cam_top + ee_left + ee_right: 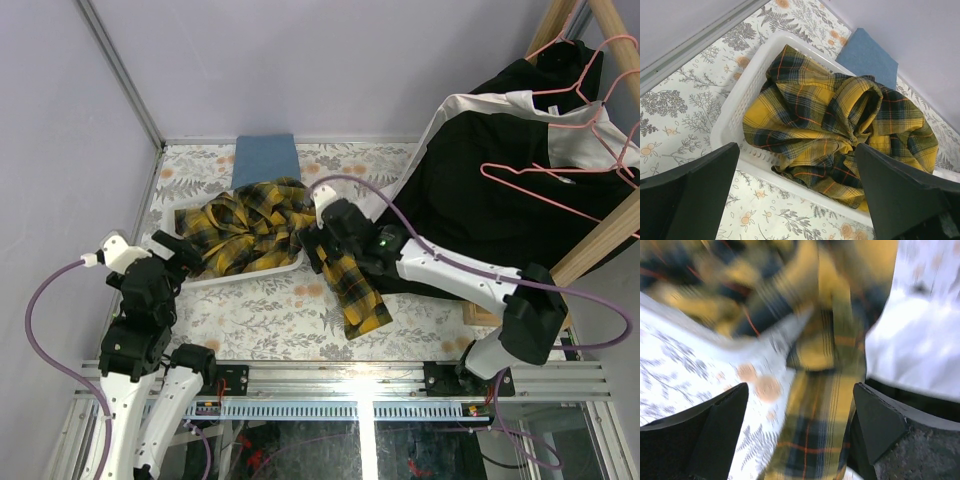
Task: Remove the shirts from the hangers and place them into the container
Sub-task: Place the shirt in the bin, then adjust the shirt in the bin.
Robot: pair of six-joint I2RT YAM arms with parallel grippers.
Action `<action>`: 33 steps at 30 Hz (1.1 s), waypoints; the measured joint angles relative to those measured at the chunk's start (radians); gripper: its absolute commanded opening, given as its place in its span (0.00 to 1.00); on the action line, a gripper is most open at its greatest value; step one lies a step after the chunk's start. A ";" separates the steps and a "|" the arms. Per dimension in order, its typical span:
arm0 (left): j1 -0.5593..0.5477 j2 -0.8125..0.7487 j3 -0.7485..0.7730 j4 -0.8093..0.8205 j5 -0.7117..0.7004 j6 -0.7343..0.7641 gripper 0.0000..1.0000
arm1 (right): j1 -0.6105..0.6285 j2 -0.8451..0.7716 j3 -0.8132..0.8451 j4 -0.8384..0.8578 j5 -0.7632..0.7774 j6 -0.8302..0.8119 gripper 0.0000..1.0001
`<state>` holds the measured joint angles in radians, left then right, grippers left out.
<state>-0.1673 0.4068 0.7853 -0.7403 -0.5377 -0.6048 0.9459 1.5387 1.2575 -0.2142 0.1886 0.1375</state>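
plaid shirt (245, 235) off hanger, bunched in container (747, 85), far-left of counter; sleeve trails over right rim | black shirts (470, 200) on pink hangers (560, 175), right edge: pending | right tool (800, 390) apart over sleeve, probably empty (blurred) | left tool (180, 255) apart, empty

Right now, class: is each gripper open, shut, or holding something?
Left gripper: open, empty, over the plaid shirt.
Right gripper: open; the shirt's sleeve runs beneath it, ungripped.
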 measured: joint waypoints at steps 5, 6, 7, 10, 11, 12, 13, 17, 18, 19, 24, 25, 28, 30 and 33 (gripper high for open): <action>0.000 0.017 0.000 0.002 0.018 0.008 1.00 | 0.000 0.056 -0.111 -0.131 0.068 0.111 0.90; 0.000 0.017 0.000 0.002 0.022 0.008 1.00 | 0.000 0.079 -0.111 -0.158 0.084 0.128 0.89; 0.000 0.017 0.000 0.002 0.024 0.010 1.00 | 0.000 0.098 -0.111 -0.177 0.093 0.140 0.86; 0.000 0.017 0.000 0.002 0.029 0.011 1.00 | 0.000 0.154 -0.111 -0.227 0.110 0.170 0.82; 0.000 0.017 0.000 0.002 0.030 0.011 1.00 | 0.000 0.166 -0.112 -0.237 0.109 0.178 0.77; 0.000 0.018 0.000 0.002 0.031 0.011 1.00 | 0.001 0.171 -0.116 -0.238 0.106 0.182 0.71; 0.000 0.018 -0.001 0.002 0.032 0.011 1.00 | 0.001 0.171 -0.123 -0.237 0.103 0.186 0.61; 0.000 0.020 -0.001 0.003 0.033 0.011 1.00 | 0.001 0.170 -0.141 -0.235 0.076 0.200 0.21; 0.000 0.020 -0.001 0.003 0.033 0.011 1.00 | 0.001 0.170 -0.141 -0.234 0.071 0.203 0.14; 0.000 0.020 -0.001 0.003 0.033 0.011 1.00 | 0.002 0.167 -0.141 -0.228 0.061 0.212 0.09; 0.000 0.021 -0.001 0.003 0.034 0.012 1.00 | 0.003 0.096 -0.150 -0.207 0.053 0.209 0.14; 0.000 0.021 -0.001 0.003 0.034 0.012 1.00 | 0.003 0.066 -0.151 -0.200 0.053 0.208 0.15; 0.000 0.021 -0.001 0.002 0.034 0.012 1.00 | 0.003 -0.038 -0.150 -0.148 0.053 0.198 0.16; 0.000 0.021 -0.001 0.003 0.034 0.012 1.00 | 0.003 -0.097 -0.137 -0.116 0.051 0.190 0.16; 0.000 0.020 -0.001 0.003 0.034 0.012 1.00 | 0.003 -0.135 -0.095 -0.073 0.034 0.182 0.14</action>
<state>-0.1673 0.4271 0.7845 -0.7376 -0.5041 -0.5926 0.9489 1.4036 1.1625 -0.2874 0.2222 0.3199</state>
